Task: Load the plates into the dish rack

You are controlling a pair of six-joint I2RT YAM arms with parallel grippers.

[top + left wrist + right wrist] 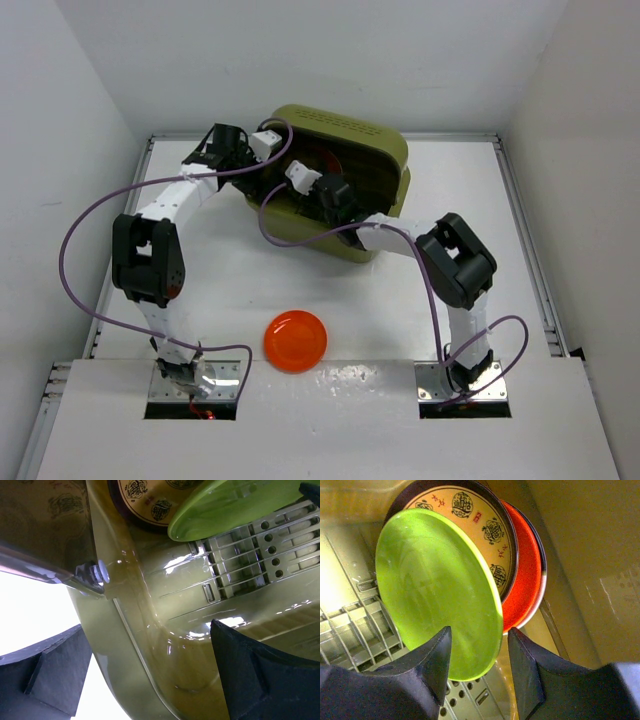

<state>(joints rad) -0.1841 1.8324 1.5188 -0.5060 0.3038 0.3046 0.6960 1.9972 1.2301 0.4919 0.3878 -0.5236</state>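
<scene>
The olive-green dish rack [385,150] stands at the back of the table. Four plates lean on edge inside it: a lime green one [435,590] in front, a brown one with a golden pattern [480,525] behind it, an orange-red one [525,585] behind that, and a white, dark-rimmed one at the back. My right gripper [479,650] is open inside the rack, its jaws astride the green plate's lower rim, the right finger apart from it. My left gripper [150,665] is open astride the rack's corner wall [165,645]. A second orange-red plate [296,340] lies flat on the table.
The rack's open lid, with its hinge pin, shows beside my left fingers. The rack's slotted floor [350,625] shows in front of the plates. White walls close in the table on three sides.
</scene>
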